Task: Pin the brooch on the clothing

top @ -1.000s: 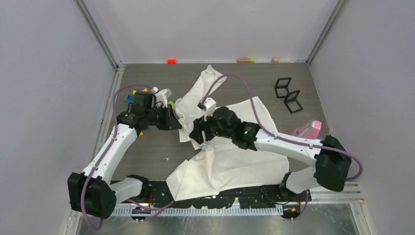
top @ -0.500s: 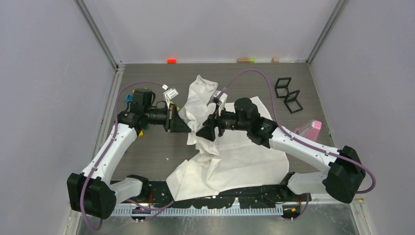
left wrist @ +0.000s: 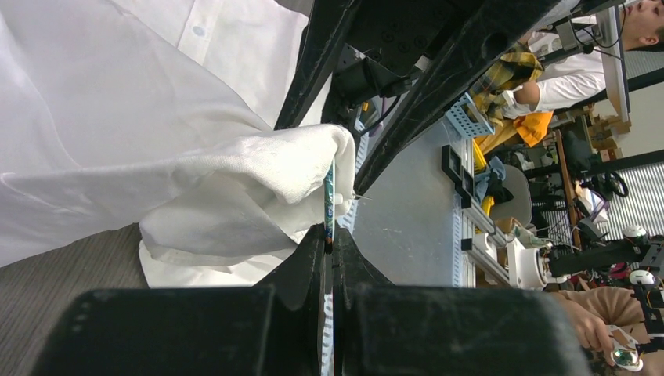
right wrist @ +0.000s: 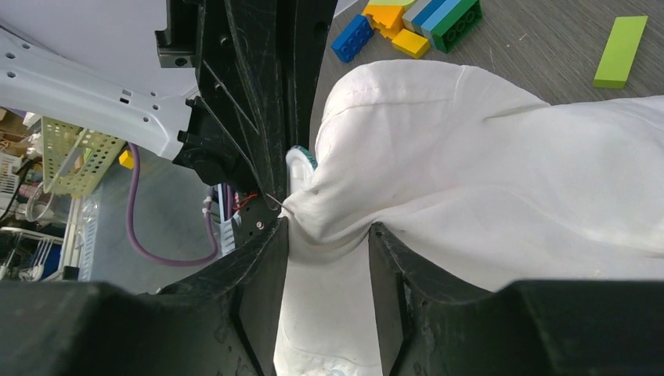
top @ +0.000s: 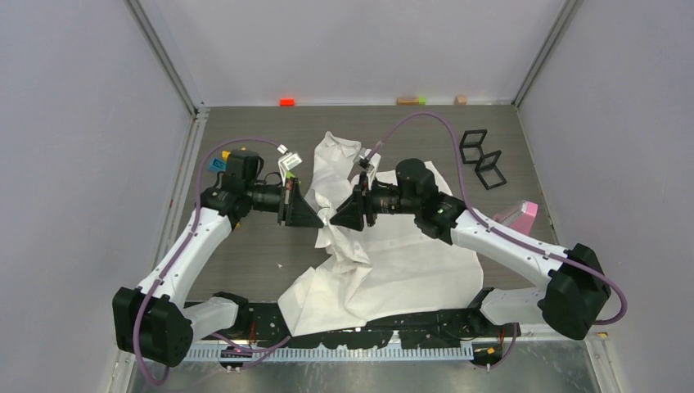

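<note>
A thin, creased white shirt [top: 393, 262] sprawled on the grey wood-grain bench [top: 245, 250], one bunched fold between the part-open right jaws. The left jaws, closed tight, held a flat teal-rimmed brooch [left wrist: 329, 196] against that fold. Plastic bricks [right wrist: 415, 23] lay nearby.

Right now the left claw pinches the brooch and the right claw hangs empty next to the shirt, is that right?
Not quite. The right wrist view shows the right gripper still part open around a bunched fold of the shirt. The left gripper does pinch the brooch.
</note>
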`<move>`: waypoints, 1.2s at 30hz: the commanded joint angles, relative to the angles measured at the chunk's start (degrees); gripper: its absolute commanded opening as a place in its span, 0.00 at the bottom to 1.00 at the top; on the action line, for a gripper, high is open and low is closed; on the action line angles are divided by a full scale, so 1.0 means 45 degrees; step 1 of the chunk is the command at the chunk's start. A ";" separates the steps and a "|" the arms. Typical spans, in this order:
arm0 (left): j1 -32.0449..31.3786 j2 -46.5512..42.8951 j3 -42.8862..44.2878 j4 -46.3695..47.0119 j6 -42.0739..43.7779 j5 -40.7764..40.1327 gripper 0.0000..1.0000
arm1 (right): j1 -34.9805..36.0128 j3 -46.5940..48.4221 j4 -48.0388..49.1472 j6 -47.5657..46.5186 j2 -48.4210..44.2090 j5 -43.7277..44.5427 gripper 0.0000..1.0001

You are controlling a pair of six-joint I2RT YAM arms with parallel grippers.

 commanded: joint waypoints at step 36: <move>-0.0617 -0.0121 0.0007 -0.0201 0.0875 0.0887 0.00 | -0.0269 0.1544 0.0372 0.2564 0.1602 0.2856 0.02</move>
